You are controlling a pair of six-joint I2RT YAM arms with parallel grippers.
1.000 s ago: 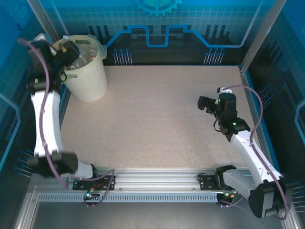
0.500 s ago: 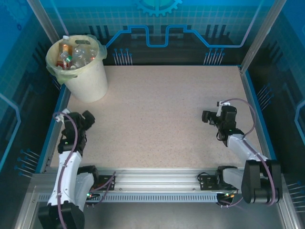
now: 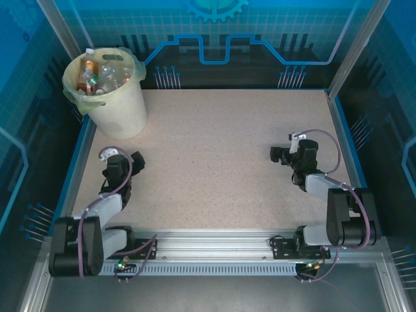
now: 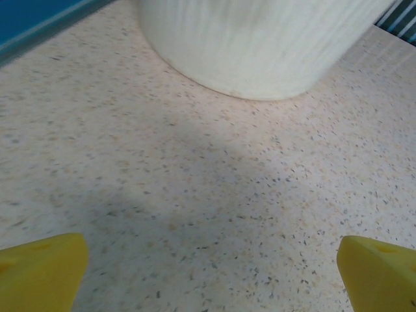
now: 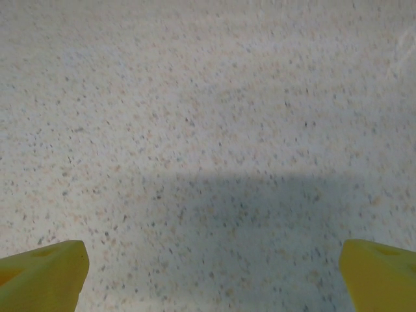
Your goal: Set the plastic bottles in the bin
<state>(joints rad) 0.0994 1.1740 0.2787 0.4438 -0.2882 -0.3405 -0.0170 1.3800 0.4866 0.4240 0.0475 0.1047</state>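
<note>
Clear plastic bottles [image 3: 104,70]: heaped inside the bin [image 3: 123,117] at the surface's [image 3: 221,149] far-left corner.
Handling: judged light, crushable, slick; best gripped mid-body.
Left claw [image 3: 133,161]: spread wide, nothing held.
Right claw [image 3: 277,155]: spread wide, nothing held.

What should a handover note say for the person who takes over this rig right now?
Grippers: the left gripper is open and empty, low over the table near the bin. The right gripper is open and empty over bare table.
Things: the plastic bottles lie inside the bin, at the far left corner.
Done: no bottle is seen on the table.
Left: probably nothing; check the count.
</note>
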